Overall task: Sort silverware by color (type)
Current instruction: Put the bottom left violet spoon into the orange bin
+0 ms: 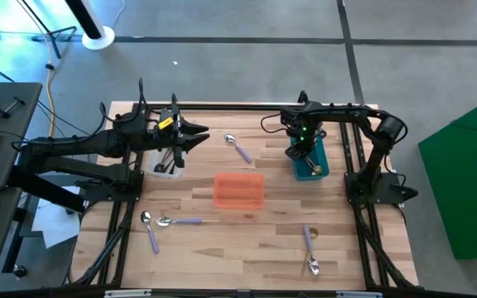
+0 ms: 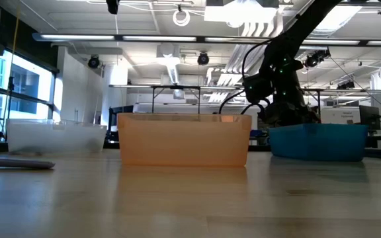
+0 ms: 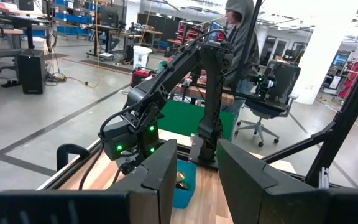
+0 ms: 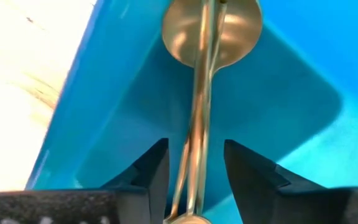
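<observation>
My right gripper (image 4: pixel 194 146) points down into the teal bin (image 1: pixel 321 161) at the far right, open. Its fingers stand on either side of the crossed handles of two gold spoons (image 4: pixel 197 118), which lie on the bin's floor. My left gripper (image 3: pixel 197 146) is open and holds nothing; it hangs level above the clear bin (image 1: pixel 168 165), which holds black spoons. Spoons with lavender handles lie on the table: one at the far middle (image 1: pixel 238 149), two at the near left (image 1: pixel 168 222), one at the near right (image 1: pixel 310 248).
An orange bin (image 1: pixel 238 190) stands in the table's middle, between the clear and teal bins. A person (image 3: pixel 238 37) stands in the room beyond the table's right side. Bare wood lies along the near middle of the table (image 1: pixel 238 248).
</observation>
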Robot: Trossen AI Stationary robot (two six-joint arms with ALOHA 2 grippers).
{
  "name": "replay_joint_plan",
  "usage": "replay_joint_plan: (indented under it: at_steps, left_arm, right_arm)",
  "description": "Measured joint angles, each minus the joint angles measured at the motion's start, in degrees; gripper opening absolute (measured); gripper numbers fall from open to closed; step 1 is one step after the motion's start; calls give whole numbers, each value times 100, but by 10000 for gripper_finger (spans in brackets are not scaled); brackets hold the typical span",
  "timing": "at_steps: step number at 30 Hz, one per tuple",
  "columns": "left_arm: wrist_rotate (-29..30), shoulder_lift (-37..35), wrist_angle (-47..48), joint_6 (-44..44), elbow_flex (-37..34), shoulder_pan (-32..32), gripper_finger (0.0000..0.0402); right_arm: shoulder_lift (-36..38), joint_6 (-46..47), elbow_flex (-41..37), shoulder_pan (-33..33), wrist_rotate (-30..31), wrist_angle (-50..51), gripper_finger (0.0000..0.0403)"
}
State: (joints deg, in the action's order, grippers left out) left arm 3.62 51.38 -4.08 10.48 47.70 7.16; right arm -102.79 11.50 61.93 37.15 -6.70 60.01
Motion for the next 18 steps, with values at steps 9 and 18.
replay_joint_plan:
  at_steps: [9,18]
  left_arm:
    - [0,1,0,-4,0,0,106]
    - [0,0,2,-7,0,0,106]
  right_arm:
    - [196,-109,0,2,18,13,140]
    - [1346,-78,2,39,16,405,140]
